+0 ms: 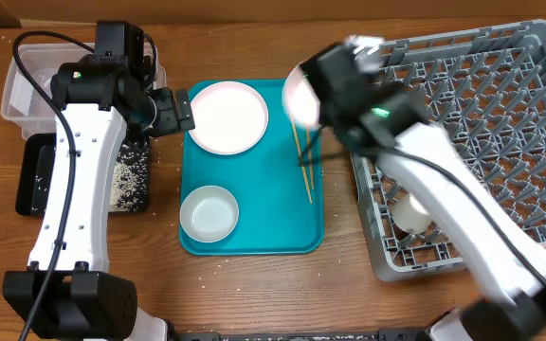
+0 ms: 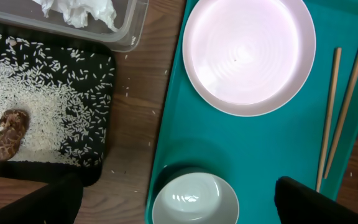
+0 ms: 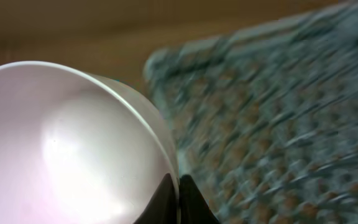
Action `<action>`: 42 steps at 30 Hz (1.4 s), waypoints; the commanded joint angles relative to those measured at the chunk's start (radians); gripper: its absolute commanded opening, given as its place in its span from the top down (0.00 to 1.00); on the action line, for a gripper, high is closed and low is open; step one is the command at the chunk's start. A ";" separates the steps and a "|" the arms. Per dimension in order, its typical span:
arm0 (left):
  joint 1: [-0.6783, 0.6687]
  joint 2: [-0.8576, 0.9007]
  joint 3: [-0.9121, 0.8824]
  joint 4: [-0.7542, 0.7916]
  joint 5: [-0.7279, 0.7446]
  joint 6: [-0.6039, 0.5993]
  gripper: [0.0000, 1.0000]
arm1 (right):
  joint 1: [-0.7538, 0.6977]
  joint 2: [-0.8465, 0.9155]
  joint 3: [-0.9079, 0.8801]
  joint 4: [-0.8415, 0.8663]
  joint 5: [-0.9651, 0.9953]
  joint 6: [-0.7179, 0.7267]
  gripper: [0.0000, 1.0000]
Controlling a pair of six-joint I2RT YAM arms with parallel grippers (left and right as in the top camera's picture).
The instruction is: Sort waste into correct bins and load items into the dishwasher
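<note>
My right gripper point(image 1: 313, 95) is shut on the rim of a small white bowl point(image 1: 300, 98), held in the air over the teal tray's right side; the bowl fills the right wrist view point(image 3: 73, 143), fingers point(image 3: 178, 199) pinching its edge. The grey dish rack point(image 1: 500, 123) lies right, a white cup point(image 1: 411, 213) in it. My left gripper point(image 2: 179, 202) is open in the air by the teal tray's left edge; the other white bowl point(image 2: 194, 199) is seen on the tray overhead point(image 1: 209, 213). The white plate point(image 1: 227, 116) sits on the tray. The black tray point(image 2: 48, 106) holds rice and a brown lump point(image 2: 11, 134). The clear tub point(image 2: 120, 34) holds the white napkin point(image 2: 82, 11). No red wrapper shows.
The teal serving tray point(image 1: 282, 213) sits at the centre with two wooden chopsticks point(image 1: 303, 161) on its right side. A few rice grains lie on the wooden table between the black tray and the teal tray. The rack view behind the held bowl is blurred.
</note>
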 commanded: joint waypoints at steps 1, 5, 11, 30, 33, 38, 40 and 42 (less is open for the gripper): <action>0.002 -0.005 0.018 0.001 0.007 0.011 0.00 | -0.014 -0.003 0.003 0.024 0.354 -0.015 0.96; 0.002 -0.005 0.018 0.001 0.007 0.011 0.00 | -0.075 0.053 -0.009 0.143 0.451 -0.157 0.96; 0.002 -0.005 0.018 0.001 0.007 0.011 0.00 | -0.189 0.213 -0.009 0.350 0.480 -0.462 0.96; 0.002 -0.005 0.018 0.001 0.007 0.011 0.00 | -0.247 0.529 -0.009 0.731 0.605 -0.890 0.96; 0.002 -0.005 0.018 0.001 0.007 0.011 0.00 | -0.244 0.551 -0.010 0.691 0.626 -0.889 0.96; 0.002 -0.005 0.018 0.001 0.007 0.011 0.00 | -0.217 0.571 -0.010 0.649 0.625 -0.881 0.96; 0.002 -0.005 0.018 0.001 0.007 0.011 0.00 | -0.198 0.571 -0.010 0.642 0.626 -0.881 0.96; 0.002 -0.005 0.018 0.001 0.007 0.011 0.00 | -0.178 0.571 -0.010 0.636 0.625 -0.881 0.96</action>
